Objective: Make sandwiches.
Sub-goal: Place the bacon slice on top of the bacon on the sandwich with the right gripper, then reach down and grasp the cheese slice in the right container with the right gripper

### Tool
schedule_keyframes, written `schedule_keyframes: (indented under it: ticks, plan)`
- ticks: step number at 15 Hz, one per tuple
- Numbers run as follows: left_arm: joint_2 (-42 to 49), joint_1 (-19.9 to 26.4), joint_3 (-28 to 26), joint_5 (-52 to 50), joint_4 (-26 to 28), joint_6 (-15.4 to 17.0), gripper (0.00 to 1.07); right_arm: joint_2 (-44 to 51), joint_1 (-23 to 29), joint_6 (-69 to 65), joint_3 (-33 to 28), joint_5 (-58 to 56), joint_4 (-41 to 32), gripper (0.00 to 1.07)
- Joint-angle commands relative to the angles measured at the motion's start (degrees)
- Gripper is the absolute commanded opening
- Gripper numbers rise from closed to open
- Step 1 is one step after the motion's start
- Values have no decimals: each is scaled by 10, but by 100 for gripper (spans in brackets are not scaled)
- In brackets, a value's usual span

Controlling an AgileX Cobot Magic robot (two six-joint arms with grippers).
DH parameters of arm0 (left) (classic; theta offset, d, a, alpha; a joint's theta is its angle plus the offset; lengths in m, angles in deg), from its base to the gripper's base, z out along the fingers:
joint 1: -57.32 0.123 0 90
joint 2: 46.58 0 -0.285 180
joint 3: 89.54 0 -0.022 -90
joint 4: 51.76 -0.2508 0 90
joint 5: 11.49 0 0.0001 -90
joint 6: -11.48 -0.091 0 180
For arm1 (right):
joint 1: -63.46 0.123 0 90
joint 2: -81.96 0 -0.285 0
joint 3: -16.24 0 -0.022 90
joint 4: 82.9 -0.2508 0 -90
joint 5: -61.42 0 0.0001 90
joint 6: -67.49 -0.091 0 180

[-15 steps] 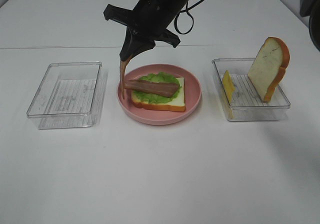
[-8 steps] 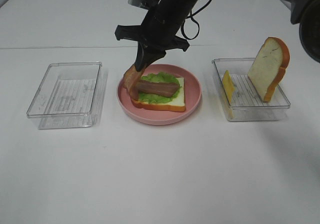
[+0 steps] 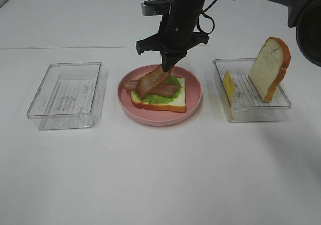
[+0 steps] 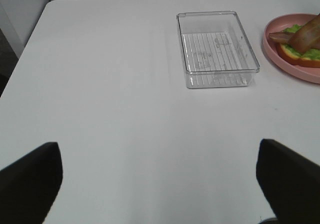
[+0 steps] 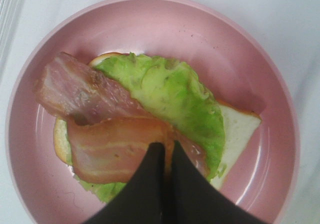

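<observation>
On the pink plate [image 3: 193, 92] lies a bread slice [image 3: 175, 103] with green lettuce [image 3: 163, 98] and a bacon strip [image 3: 170, 88] on it. My right gripper [image 3: 168, 67] is shut on a second bacon strip [image 3: 149, 83], which drapes across the first. In the right wrist view the shut fingertips [image 5: 166, 151] pinch this strip [image 5: 115, 151] over the lettuce [image 5: 170, 91]. A yellow cheese slice [image 3: 228, 86] and another bread slice [image 3: 269, 68] stand in the right clear tray [image 3: 251, 112]. My left gripper [image 4: 160, 184] is open, far from the plate [image 4: 280, 59], over bare table.
A clear plastic tray [image 3: 65, 95] with nothing in it stands left of the plate; it also shows in the left wrist view [image 4: 217, 49]. White table all around; its far edge runs behind the plate.
My right gripper has moved right, from the plate's left rim to over the sandwich. The bacon strip that hung down now drapes across the first strip.
</observation>
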State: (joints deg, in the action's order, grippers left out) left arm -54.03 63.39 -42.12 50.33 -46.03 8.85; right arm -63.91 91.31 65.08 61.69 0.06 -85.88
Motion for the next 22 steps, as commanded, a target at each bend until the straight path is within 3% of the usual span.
schedule_keyframes:
  ticks: [1, 3, 4, 5, 7, 8, 16, 19, 22]
  plan:
    - [8, 1, 1, -2, -1, 4, 98, -11, -1, -6, -3, -2, 5, 0]
    - [8, 1, 1, -2, -1, 4, 98, -19, -1, -6, -3, -9, 3, 2]
    - [8, 1, 1, -2, -1, 4, 98, -17, -1, -6, -3, 0, 3, 20]
    - [8, 1, 1, -2, -1, 4, 98, -16, -1, -6, -3, 1, 4, 31]
    - [8, 1, 1, -2, -1, 4, 98, -13, -1, -6, -3, -9, 5, 78]
    - [8, 1, 1, -2, -1, 4, 98, -11, 0, 2, -3, -22, 5, 92]
    - [8, 1, 1, -2, -3, 4, 98, 52, 0, 7, -3, -72, 10, 92]
    - [8, 1, 1, -2, -9, 4, 98, 69, -1, -5, -3, -140, 34, 92]
    - [8, 1, 1, -2, -9, 3, 98, 91, -22, -28, -10, -148, 21, 92]
